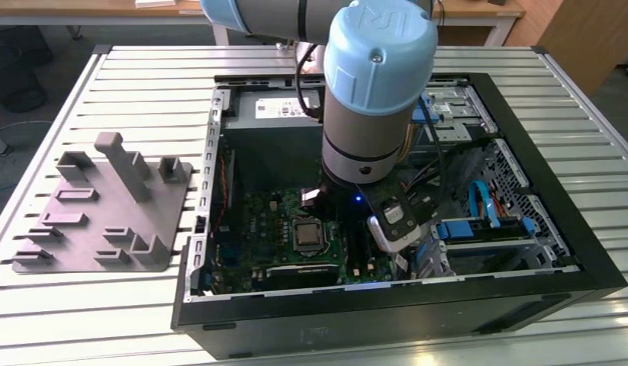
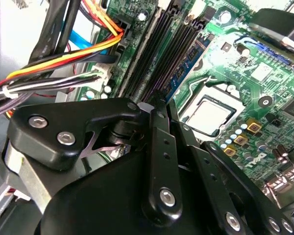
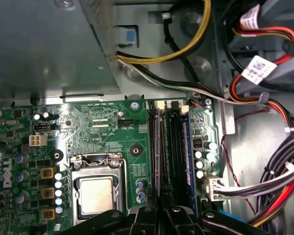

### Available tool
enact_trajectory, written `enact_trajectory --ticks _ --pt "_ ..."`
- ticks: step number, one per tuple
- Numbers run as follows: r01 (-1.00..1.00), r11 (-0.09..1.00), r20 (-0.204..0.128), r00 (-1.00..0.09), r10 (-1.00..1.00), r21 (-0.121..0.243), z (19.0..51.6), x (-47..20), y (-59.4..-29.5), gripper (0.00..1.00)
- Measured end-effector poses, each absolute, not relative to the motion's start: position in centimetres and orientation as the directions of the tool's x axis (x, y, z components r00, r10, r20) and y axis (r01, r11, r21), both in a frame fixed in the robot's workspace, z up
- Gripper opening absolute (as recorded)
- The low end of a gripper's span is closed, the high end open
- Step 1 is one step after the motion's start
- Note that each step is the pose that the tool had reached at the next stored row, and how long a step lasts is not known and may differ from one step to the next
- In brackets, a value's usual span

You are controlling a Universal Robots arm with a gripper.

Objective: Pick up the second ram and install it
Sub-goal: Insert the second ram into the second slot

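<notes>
In the exterior view the arm's wrist (image 1: 395, 223) reaches down into the open computer case (image 1: 558, 259), over the motherboard (image 1: 283, 229). In the first wrist view my gripper (image 3: 162, 212) hangs right over the long black memory slots (image 3: 175, 147), its fingers (image 3: 148, 215) drawn close together. Between them runs a thin dark strip, the second ram (image 3: 161, 156), seen edge-on and standing along one slot. The second wrist view shows the gripper (image 2: 154, 103) at the near end of the same slots (image 2: 152, 54). Another stick with a blue edge (image 3: 186, 147) sits in the outermost slot.
The processor socket (image 3: 95, 193) lies beside the slots. Bundled coloured cables (image 3: 264, 98) crowd the other side, and the power supply box (image 3: 44, 44) rises at the slots' far end. A grey holder block (image 1: 105, 206) stands on the slatted table at the exterior view's left.
</notes>
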State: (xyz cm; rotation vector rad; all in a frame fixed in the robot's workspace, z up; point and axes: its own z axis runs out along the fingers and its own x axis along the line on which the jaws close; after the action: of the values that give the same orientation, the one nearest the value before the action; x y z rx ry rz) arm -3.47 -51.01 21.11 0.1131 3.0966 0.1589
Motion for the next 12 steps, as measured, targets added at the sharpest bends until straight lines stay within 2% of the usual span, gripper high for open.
enact_trajectory --ticks 12 --pt "0.08 0.991 -0.035 -0.996 0.084 0.104 21.1 -2.74 -51.4 0.14"
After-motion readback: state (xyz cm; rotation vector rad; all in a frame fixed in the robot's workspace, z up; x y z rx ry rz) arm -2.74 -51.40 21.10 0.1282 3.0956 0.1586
